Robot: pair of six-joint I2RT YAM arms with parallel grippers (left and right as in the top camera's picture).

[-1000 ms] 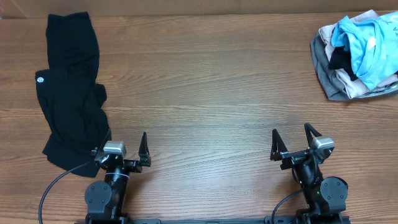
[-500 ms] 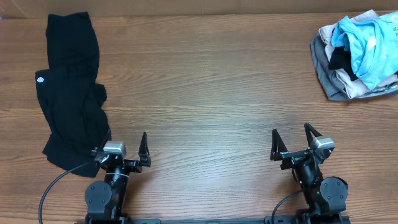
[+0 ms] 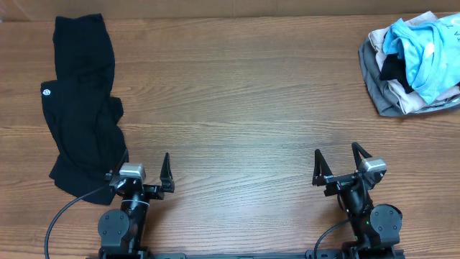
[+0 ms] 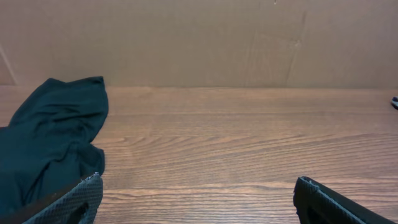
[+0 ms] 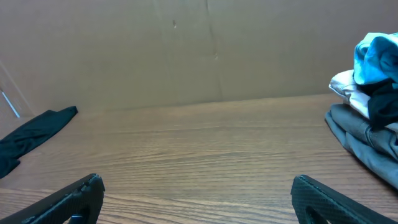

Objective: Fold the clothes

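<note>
Wood-grain bench [image 3: 237,108] carries two lots of clothing, well apart. One long black garment [image 3: 83,101] lies spread and rumpled along the left side, running from the far edge toward the near left, with one small white round logo [image 3: 47,91] on its left edge. At the far right corner sits one heap of clothes [image 3: 402,90], where four colours show: a light blue T-shirt [image 3: 420,47] on top, a black piece, a pale piece, and grey cloth underneath. Two arms stand at the near edge. The left pincer [image 3: 146,164] has its two fingers spread wide and grips nothing; its outer finger is at the near end of the black garment, and contact cannot be judged. The right pincer [image 3: 336,155] is likewise spread wide and empty, over bare wood, well apart from the heap.
</note>
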